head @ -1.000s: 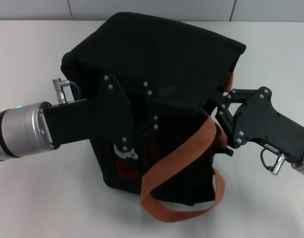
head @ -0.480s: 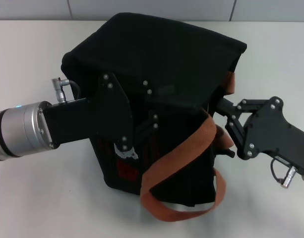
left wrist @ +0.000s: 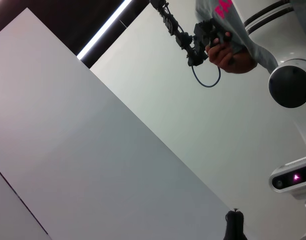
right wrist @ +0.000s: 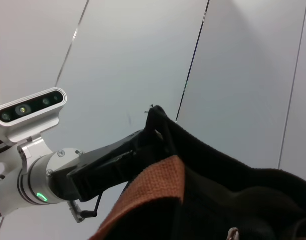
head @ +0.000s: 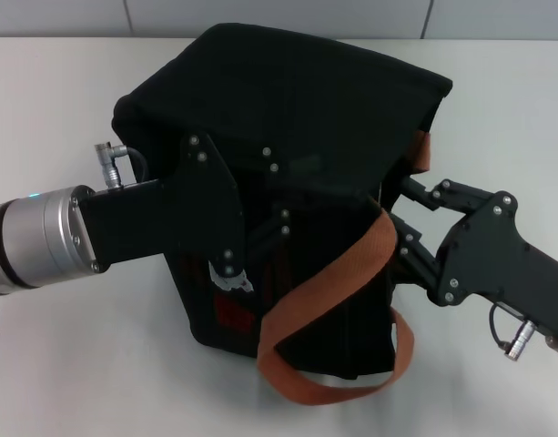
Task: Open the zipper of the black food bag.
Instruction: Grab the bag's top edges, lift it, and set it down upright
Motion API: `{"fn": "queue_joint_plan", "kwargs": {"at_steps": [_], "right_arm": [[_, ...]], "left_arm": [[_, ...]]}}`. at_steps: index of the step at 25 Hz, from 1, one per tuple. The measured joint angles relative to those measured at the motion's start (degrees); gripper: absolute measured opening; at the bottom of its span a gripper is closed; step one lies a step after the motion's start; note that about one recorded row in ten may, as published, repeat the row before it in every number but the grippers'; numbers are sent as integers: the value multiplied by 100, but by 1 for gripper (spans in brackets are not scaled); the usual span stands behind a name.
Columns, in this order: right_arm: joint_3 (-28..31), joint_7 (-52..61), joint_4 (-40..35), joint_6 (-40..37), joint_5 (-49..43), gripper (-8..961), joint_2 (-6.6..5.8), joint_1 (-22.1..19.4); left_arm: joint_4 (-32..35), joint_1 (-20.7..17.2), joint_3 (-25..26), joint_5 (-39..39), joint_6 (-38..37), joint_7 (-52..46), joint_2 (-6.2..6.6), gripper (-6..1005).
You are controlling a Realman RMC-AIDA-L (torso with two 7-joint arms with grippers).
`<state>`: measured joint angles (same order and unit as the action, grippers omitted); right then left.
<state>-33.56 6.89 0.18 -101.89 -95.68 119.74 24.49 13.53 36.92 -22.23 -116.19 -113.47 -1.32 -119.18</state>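
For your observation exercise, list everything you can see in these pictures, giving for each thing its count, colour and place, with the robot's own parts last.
black food bag: one, black, standing in the middle of the table between the two arms.
webbing handles: orange-brown, one looping down the bag's front, another showing at its right upper edge.
red label: one, red, low on the bag's front, with a white patch just above it.
table: one, white, under the bag.
left gripper: one, black, against the bag's front left side.
right gripper: one, black, at the bag's right side by the handle.
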Motion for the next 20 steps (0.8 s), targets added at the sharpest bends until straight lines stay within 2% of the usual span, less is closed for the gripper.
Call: {"fn": "queue_joint_plan", "kwargs": {"at_steps": [2,4,9,15,20], "right_arm": [[8,-20,43,44,0,130,4,53],[41,-49,144,154,0,335,6,159],[249,-566,517,352,32,435,9,292],[767,-1374,1041,600,39,421,13,392],[825,-1391,1046,537,37,403,13,363]], "left_arm": [[0,0,5,0,3,0,0,169],[0,0,6,0,3,0,0,169],[0,3,0,1,2,3,0,169],[1,6,-6,5,-4,5,1,169],[0,9,-8,3,-12,8,1,169]]}}
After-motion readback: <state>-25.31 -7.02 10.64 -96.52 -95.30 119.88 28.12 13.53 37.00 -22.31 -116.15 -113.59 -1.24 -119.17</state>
